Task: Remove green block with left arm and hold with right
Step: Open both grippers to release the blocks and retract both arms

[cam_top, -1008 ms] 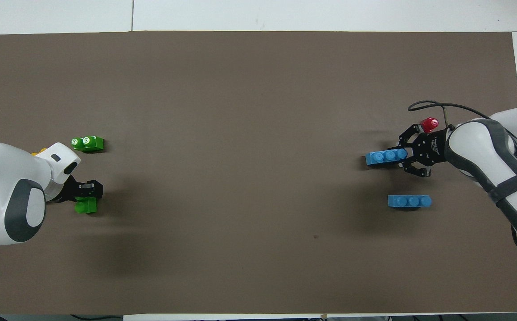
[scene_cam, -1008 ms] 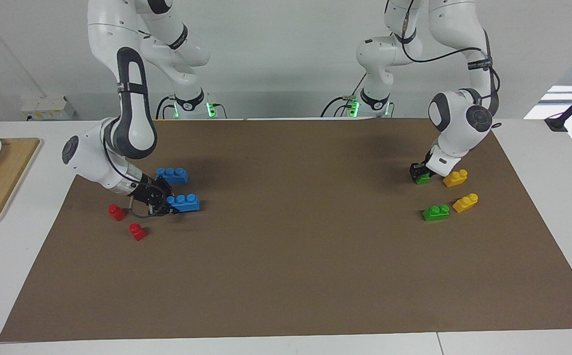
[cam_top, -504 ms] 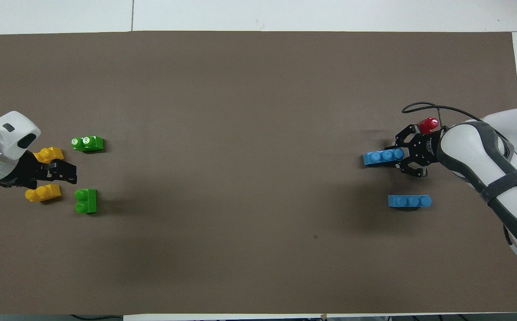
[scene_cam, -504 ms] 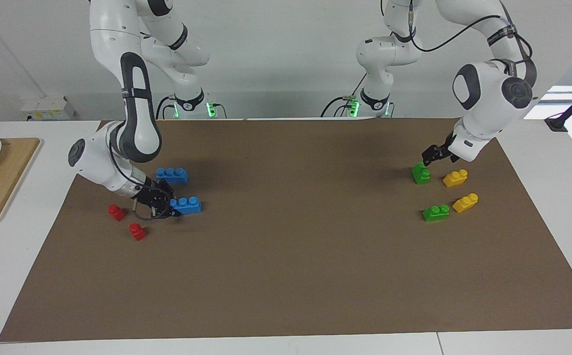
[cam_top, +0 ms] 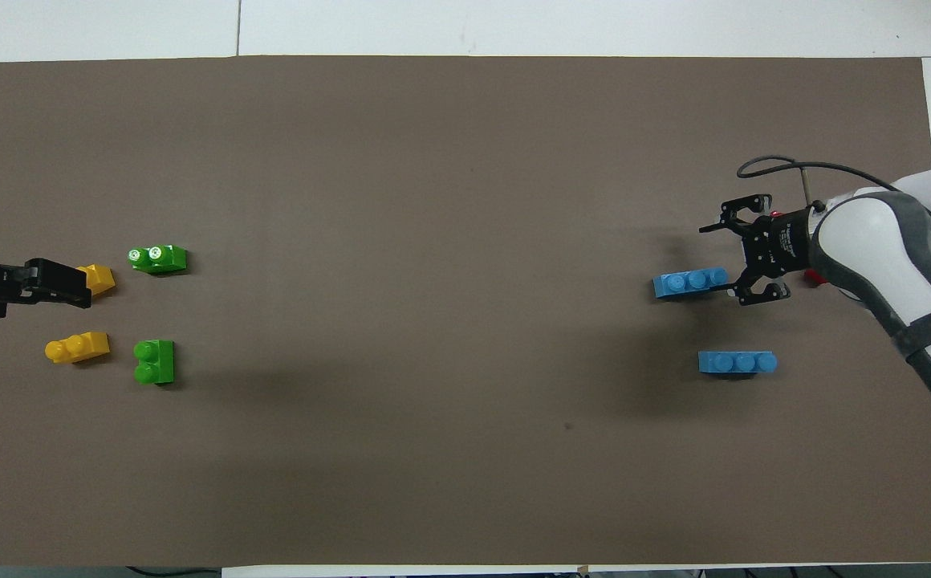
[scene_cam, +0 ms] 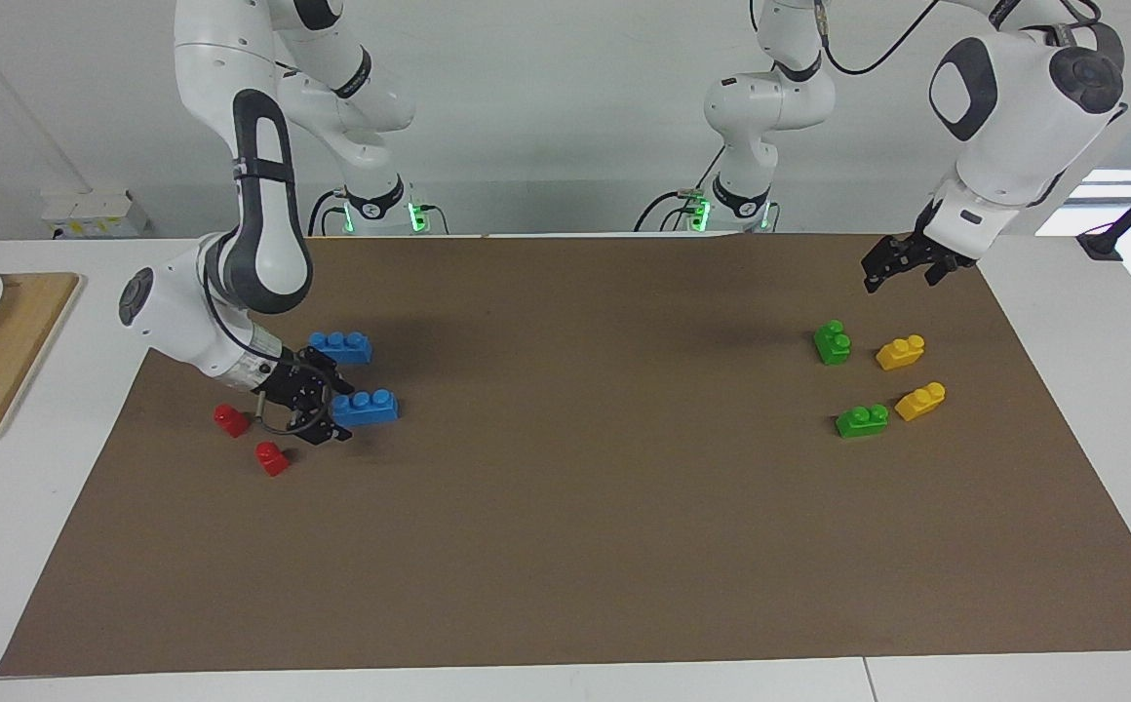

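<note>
Two green blocks lie on the brown mat (scene_cam: 575, 546) at the left arm's end. One green block (scene_cam: 832, 342) (cam_top: 154, 361) lies nearer to the robots, and the other green block (scene_cam: 862, 420) (cam_top: 158, 258) lies farther from them. My left gripper (scene_cam: 902, 265) (cam_top: 58, 283) is open and empty, raised in the air, touching neither block. My right gripper (scene_cam: 324, 409) (cam_top: 724, 263) is open and low over the mat at the right arm's end, with the end of a blue brick (scene_cam: 365, 408) (cam_top: 690, 283) at the mouth of its jaws.
Two yellow bricks (scene_cam: 900, 352) (scene_cam: 920, 401) lie beside the green ones. A second blue brick (scene_cam: 340, 346) and two red blocks (scene_cam: 230, 419) (scene_cam: 271, 457) lie near the right gripper. A wooden board (scene_cam: 0, 361) sits off the mat at the right arm's end.
My left gripper let go of the nearer green block and rose away from it toward the table's end. My right gripper shifted a little beside the blue brick.
</note>
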`<state>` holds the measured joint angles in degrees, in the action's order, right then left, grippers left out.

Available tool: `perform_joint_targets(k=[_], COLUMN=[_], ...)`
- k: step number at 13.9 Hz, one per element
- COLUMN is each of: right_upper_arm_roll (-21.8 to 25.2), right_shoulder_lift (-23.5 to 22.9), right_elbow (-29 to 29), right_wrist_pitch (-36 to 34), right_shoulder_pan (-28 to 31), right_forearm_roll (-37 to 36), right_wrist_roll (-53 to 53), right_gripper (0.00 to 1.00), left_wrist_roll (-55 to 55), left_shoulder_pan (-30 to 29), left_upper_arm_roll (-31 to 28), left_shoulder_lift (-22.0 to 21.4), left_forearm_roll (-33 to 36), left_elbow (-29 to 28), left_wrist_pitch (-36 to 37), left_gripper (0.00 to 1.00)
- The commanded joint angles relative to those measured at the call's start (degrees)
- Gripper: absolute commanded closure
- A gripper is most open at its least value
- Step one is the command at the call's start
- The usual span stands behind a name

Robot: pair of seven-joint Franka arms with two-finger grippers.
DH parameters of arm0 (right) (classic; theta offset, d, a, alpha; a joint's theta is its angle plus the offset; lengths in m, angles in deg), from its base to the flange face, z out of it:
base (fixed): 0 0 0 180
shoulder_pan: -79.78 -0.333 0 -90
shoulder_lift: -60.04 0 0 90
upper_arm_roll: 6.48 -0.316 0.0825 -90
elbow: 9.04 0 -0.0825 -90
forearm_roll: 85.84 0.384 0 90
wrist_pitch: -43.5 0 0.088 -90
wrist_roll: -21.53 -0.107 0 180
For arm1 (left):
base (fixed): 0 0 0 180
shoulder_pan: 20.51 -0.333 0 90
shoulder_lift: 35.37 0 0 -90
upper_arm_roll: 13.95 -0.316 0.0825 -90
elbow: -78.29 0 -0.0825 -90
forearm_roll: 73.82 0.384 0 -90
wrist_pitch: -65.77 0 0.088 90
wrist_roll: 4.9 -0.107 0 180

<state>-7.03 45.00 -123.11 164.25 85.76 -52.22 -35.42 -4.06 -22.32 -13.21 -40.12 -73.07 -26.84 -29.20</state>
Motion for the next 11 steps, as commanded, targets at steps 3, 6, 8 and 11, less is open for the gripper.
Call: perform_joint_targets(k=[3, 6, 8, 11], right_upper_arm_roll=[-0.14, -0.14, -0.58, -1.02], right_shoulder_lift=[2.99, 4.22, 4.75, 4.93], right_elbow=[5.15, 9.46, 13.76, 19.74], right_wrist_pitch=[-7.97, -11.67, -13.42, -18.6], right_shoulder_pan=[0.61, 0.79, 0.17, -0.09], right_forearm_roll=[-3.2, -5.75, -12.67, -16.46], right_wrist_roll=[-5.62, -6.08, -4.85, 5.3], right_gripper=[0.06, 0.05, 0.05, 0.05], left_wrist_roll=[0.05, 0.05, 0.05, 0.14], left_shoulder_pan=[0.14, 0.23, 0.23, 0.23], left_upper_arm_roll=[-0.12, 0.67, 1.11, 1.81], left_shoulder_lift=[1.93, 4.57, 7.37, 10.64], left_forearm_roll=[1.01, 0.49, -0.04, 0.31], left_elbow=[7.99, 13.1, 15.47, 19.89], left_wrist_pitch=[5.47, 7.24, 8.9, 9.8], left_gripper=[0.0, 0.0, 0.0, 0.0])
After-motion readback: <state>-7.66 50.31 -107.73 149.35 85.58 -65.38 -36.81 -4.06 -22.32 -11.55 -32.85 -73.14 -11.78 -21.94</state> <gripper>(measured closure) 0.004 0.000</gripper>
